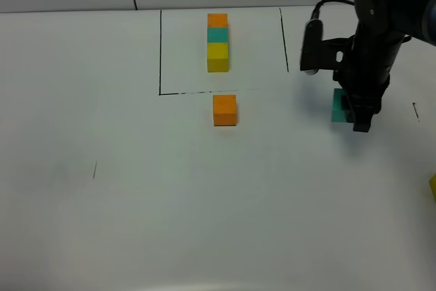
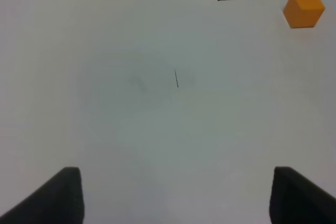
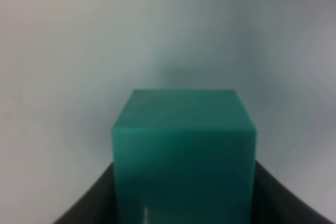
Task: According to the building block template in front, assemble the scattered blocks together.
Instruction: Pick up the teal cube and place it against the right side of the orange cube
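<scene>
The template is a joined row of orange, teal and yellow cubes inside a thin black frame at the back. A loose orange cube sits just in front of the frame; it also shows in the left wrist view. My right gripper is shut on the loose teal cube, right of the frame. In the right wrist view the teal cube fills the space between the dark fingers. A loose yellow cube peeks in at the right edge. My left gripper is open and empty over bare table.
The white table carries short black tick marks on the left and another on the right. The right arm's black body and cable rise above the teal cube.
</scene>
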You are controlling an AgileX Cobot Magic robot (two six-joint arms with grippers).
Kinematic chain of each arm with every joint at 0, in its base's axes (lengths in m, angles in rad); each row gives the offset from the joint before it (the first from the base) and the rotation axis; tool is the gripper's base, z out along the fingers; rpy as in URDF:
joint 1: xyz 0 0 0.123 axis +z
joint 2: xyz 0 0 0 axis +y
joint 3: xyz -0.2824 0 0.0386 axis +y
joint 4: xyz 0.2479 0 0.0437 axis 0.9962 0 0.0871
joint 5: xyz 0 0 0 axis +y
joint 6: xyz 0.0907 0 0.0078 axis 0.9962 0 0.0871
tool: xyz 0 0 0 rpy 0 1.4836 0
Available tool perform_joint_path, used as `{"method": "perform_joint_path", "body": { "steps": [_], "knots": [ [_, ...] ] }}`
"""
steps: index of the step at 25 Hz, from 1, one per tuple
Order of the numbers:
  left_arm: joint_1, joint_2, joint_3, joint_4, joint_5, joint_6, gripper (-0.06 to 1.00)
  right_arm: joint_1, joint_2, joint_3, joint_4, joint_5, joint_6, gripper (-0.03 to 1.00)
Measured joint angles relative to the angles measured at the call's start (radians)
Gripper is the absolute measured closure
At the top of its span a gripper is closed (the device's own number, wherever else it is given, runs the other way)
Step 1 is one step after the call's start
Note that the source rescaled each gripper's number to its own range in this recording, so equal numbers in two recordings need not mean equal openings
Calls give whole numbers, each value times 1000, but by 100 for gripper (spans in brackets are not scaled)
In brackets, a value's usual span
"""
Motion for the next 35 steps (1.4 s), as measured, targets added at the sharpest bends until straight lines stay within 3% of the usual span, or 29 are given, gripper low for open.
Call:
{"method": "perform_joint_path", "body": {
  "steps": [3, 8, 27, 35],
  "knots": [
    [0, 0, 0, 0, 0, 0, 33, 32, 2, 0, 27, 4, -92, 96],
    [0, 0, 0, 0, 0, 0, 33, 63, 27, -31, 40, 11, -145, 96],
    [0, 0, 0, 0, 0, 0, 33, 152, 249, -376, 104, 126, -116, 96],
    [0, 0, 0, 0, 0, 0, 33, 156, 300, -438, 134, 153, -98, 96]
  ]
}}
